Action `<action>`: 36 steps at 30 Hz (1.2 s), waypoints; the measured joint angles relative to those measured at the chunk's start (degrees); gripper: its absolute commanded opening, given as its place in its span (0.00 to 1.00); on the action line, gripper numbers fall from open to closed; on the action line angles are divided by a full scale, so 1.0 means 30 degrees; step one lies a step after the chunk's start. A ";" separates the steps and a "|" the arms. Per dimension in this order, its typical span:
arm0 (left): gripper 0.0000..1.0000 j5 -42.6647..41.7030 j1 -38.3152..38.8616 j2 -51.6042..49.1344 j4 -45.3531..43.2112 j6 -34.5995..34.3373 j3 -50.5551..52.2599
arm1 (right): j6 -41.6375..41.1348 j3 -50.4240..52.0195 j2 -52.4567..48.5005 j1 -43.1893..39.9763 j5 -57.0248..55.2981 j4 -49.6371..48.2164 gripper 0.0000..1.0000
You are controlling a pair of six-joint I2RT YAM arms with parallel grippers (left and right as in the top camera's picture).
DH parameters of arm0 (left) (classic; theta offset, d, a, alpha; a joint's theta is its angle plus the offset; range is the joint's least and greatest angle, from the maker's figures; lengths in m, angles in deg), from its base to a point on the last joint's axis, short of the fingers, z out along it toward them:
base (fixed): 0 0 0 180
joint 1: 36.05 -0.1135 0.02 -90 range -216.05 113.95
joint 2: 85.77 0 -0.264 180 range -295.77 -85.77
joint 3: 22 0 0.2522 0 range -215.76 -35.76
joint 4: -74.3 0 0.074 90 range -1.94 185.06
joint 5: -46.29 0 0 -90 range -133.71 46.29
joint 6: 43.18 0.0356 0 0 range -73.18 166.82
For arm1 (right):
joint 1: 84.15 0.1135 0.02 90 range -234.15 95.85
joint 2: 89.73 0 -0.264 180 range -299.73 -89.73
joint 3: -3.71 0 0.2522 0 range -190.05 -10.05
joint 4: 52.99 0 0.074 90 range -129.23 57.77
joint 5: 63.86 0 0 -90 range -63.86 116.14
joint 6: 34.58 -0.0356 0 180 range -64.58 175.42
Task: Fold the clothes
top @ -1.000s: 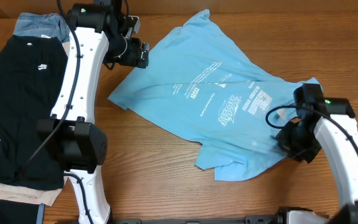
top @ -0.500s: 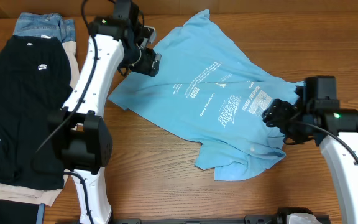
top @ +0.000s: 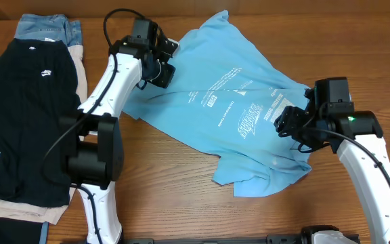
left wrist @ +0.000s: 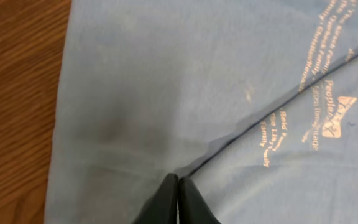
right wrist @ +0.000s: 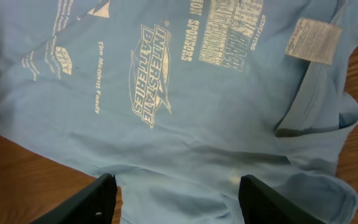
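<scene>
T-shirt [top: 235, 115] lies rumpled on table [top: 181, 196], print up. Left gripper [left wrist: 178, 198] pressed closed at a crease; right gripper [right wrist: 182, 199] spread wide over the cloth.

soft, even light with faint shadows on the table [top: 181, 176]; the left wrist view is slightly blurred.

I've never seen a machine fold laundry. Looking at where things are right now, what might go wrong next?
1. The left end effector is shut on a crease of the sky-blue T-shirt where layers overlap. It may hold only one layer, so a pull could drag the shirt askew.
2. The right end effector hangs open over the rumpled end near the collar. Closing there might grab a bunch of folds instead of one clean edge.
</scene>
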 measured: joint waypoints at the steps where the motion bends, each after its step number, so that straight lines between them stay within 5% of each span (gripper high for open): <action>1: 0.04 0.0015 0.0000 -0.0080 -0.0066 0.0051 0.0131 | 0.0015 0.0000 -0.0073 0.0000 -0.0022 -0.0117 0.67; 14: 0.04 0.1596 -0.0007 -0.0503 -0.0845 -0.1253 0.3570 | 0.0153 0.0000 -0.0204 0.0015 -0.0233 -0.0852 0.67; 27: 0.04 0.2521 -0.0124 0.1290 -0.1158 -0.6630 0.6768 | 0.0503 0.0000 -0.0204 0.0015 -0.0372 -0.0845 0.68; 36: 0.04 -0.0364 -0.2069 0.2025 -0.0831 -0.8684 0.8378 | 0.0561 0.0000 -0.1180 0.0015 -0.0911 -0.2317 0.68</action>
